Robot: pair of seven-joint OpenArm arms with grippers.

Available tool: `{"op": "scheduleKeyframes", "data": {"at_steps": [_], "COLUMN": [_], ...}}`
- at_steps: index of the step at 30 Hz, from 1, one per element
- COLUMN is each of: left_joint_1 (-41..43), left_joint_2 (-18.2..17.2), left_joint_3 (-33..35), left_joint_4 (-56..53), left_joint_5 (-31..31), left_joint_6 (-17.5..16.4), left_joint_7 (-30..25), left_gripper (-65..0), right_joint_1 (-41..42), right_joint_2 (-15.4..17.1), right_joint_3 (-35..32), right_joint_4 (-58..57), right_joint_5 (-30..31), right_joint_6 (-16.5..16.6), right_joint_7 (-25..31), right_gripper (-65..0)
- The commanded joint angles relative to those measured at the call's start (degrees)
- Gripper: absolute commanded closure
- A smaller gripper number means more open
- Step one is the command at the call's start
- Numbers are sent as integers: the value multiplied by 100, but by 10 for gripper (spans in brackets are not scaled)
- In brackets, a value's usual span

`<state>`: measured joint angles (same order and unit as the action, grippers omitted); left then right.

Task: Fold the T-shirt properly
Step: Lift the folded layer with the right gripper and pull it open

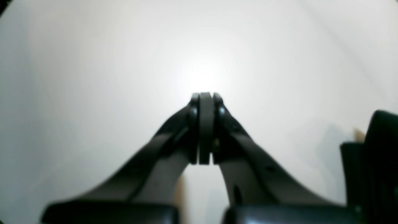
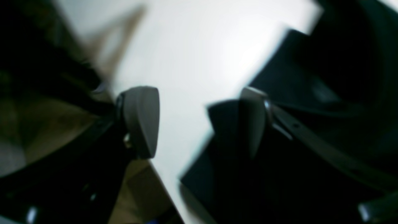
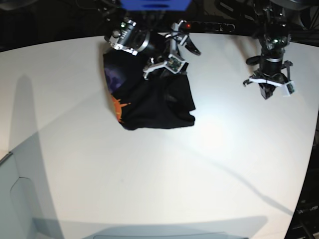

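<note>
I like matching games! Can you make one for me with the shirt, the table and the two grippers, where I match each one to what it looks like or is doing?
Things:
1. T-shirt
2. table
3. left gripper
4. right gripper

Descriptions:
A. white and flat
B. shut, holding nothing
C. black, bunched up
D. open, right by the shirt

Pairs: 1-C, 2-A, 3-B, 4-D
</note>
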<state>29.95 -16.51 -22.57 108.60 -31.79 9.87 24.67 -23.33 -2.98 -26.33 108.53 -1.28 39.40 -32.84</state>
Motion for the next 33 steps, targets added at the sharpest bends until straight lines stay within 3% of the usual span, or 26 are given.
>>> {"op": "scheduleKeyframes", "data": {"at_steps": [1,5,8,14,33], "left_joint_1": [15,15,33,95,341], "left_joint_2": [-59,-41,-32,152,179], "left_joint_3": [-104,-288,-280,-271,-288], "left_joint_4": [143,257,318,318,318], "left_joint_5": [-8,-8,-17,-17,-17], "left_joint_6": [-33,-33,-33,-33,-33], "left_joint_7": [-124,-124,-124,-124,-150], "left_gripper": [0,0,0,0,0], "right_joint_1": [-1,52,52,43,386], "right_joint_2": [21,206,347,347,224], "right_joint_3": [-167,-194,228,976,1248], "right_joint_4": [105,422,738,782,307], "right_joint_5": [123,123,115,115,123], "right_joint_6": [60,60,60,60,60], "right_joint_7": [150,159,159,159,150], "right_gripper": [-411,-411,-412,-411,-415]}}
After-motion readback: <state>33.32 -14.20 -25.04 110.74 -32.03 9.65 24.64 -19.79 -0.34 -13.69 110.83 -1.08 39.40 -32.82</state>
